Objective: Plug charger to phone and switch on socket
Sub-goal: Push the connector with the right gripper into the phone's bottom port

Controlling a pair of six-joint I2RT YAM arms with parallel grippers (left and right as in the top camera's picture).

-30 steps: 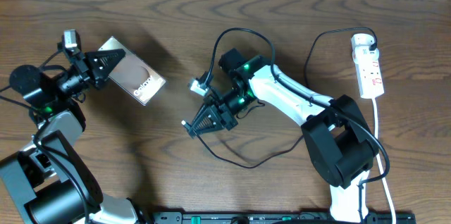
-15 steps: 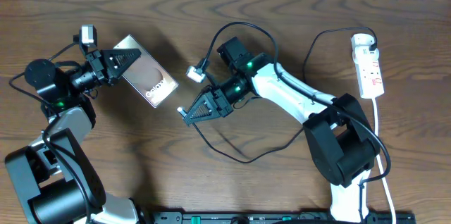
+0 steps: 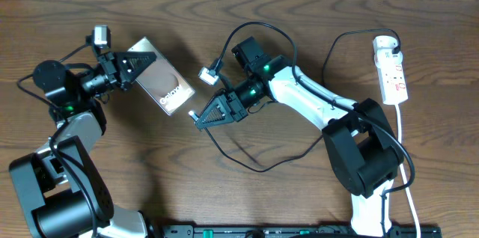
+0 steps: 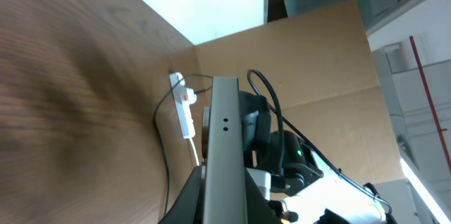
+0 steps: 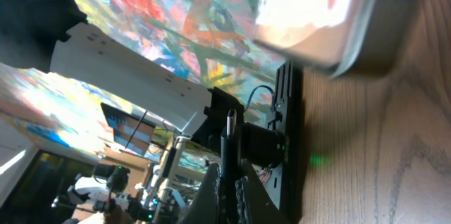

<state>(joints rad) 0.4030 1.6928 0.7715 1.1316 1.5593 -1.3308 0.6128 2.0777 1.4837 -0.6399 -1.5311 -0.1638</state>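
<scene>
Both grippers had drawn closer since a second before, the phone (image 3: 166,88) carried right and the plug tip brought up, so the gap between them had narrowed. One wooden table (image 3: 187,193) lay under two arms. The right arm (image 3: 307,103) stretched left across the middle, elbow bent; the left arm (image 3: 71,114) reached right from its corner. One white socket (image 3: 392,72) sat far right, well apart. One phone was clamped by its end in the left gripper (image 3: 141,67), tilted. One charger (image 5: 230,127) was pinched in the right gripper (image 3: 200,117), tip pointing towards the phone, not touching.
</scene>
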